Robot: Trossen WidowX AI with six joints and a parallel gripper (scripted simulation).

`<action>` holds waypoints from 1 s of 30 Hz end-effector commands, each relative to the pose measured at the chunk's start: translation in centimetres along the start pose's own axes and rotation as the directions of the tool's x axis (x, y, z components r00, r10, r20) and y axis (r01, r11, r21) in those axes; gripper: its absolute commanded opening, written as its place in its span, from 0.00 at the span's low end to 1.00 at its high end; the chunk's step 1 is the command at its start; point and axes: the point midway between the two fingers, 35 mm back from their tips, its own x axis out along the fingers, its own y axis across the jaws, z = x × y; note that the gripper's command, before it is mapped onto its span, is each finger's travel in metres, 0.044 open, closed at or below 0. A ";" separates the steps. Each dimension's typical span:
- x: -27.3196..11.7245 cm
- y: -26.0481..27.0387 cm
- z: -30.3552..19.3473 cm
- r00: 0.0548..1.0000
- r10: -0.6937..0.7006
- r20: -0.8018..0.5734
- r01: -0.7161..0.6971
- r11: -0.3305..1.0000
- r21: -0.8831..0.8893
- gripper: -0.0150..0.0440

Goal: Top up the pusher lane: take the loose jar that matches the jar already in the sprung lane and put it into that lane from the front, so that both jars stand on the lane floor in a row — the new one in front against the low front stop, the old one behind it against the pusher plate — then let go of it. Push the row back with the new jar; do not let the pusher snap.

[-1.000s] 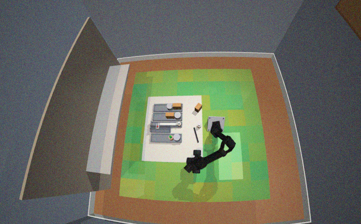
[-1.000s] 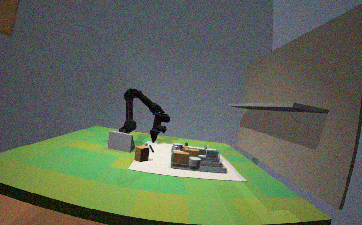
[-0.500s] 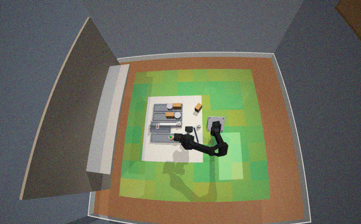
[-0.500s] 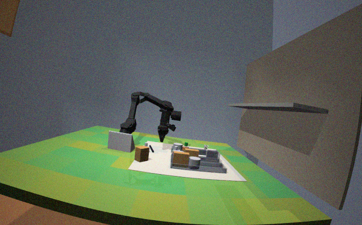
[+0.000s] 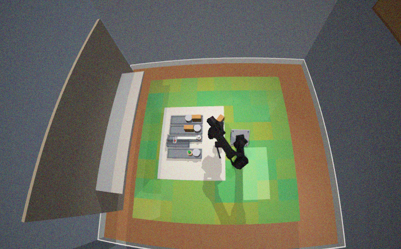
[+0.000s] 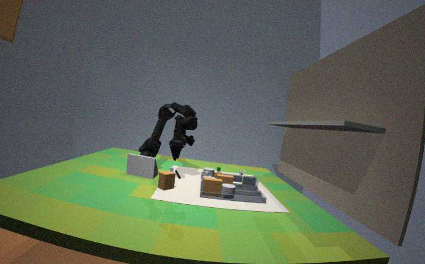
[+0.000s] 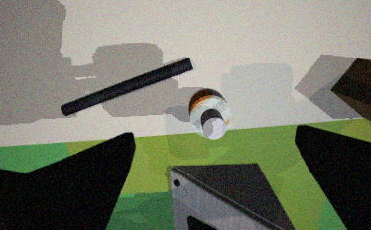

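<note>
The loose jar (image 7: 219,106) (image 6: 171,169), small, with a pale top and an orange band, stands upright near the white mat's front edge. The arm hides it in the top view. My gripper (image 7: 213,137) (image 6: 174,160) is open and empty, pointing down high above the mat's front edge; the loose jar shows between its fingers in the wrist view, well below them. The sprung lane (image 5: 184,141) is the narrow grey channel among the lanes. A small pale-topped jar (image 5: 198,137) stands at its front end, with a long white strip behind it. A small part with red (image 5: 174,140) is near its rear.
A black bar (image 5: 218,152) (image 6: 177,174) (image 7: 127,86) lies beside the loose jar. An orange-brown box (image 5: 220,117) (image 6: 166,180) (image 7: 370,89) stands on its other side. Neighbouring lanes hold grey cylinders (image 5: 196,152) (image 6: 228,190) and orange blocks (image 5: 188,128). A grey plate (image 5: 234,136) (image 6: 141,166) stands by the arm base.
</note>
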 end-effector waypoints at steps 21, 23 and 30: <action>5.0 -0.6 -1.5 0.998 0.057 0.012 -0.057 0.998 -0.016 1.00; 5.3 -0.5 -1.5 0.998 0.057 0.012 -0.057 0.998 -0.016 1.00; 6.5 -0.5 -1.5 0.998 0.057 0.012 -0.057 0.998 -0.016 1.00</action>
